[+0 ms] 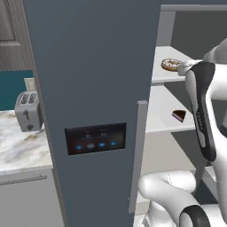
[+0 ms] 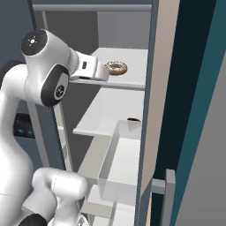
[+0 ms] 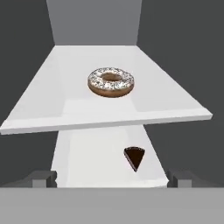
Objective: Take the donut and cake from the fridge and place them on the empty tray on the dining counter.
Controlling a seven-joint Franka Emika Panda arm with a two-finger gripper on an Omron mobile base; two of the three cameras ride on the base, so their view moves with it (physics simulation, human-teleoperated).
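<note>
Nearest in, the gripper [image 3: 109, 179] is seen with its jaws spread as wide as they go and nothing held between them; only the two dark fingertips [image 3: 41, 177] are caught at the bottom of the hand view. In the right base view the hand is parked just at the near edge of the upper shelf [image 2: 128, 84] of the fridge [image 1: 88, 66], whose door is swung open.

A bit farther in, the donut [image 3: 111, 82] is sat flat on that upper shelf, roughly in the middle, well apart from the walls. One shelf down and slightly right, the cake [image 3: 134, 157] is laid with its point aimed toward the near side. Both are still in the fridge, so nothing has been carried over yet. Off to the left, a toaster [image 1: 27, 111] is parked on a marble counter [image 1: 17, 146].

What could go wrong, as a guess: the donut is low and round, so if the fingers are brought in too high it could be skimmed or shoved toward the back wall instead of gripped. If they're brought in too low, the shelf lip could get clipped. The cake is tucked under the upper shelf, so headroom looks tight there, and a soft wedge might be squashed or tipped if pinched off-centre.
</note>
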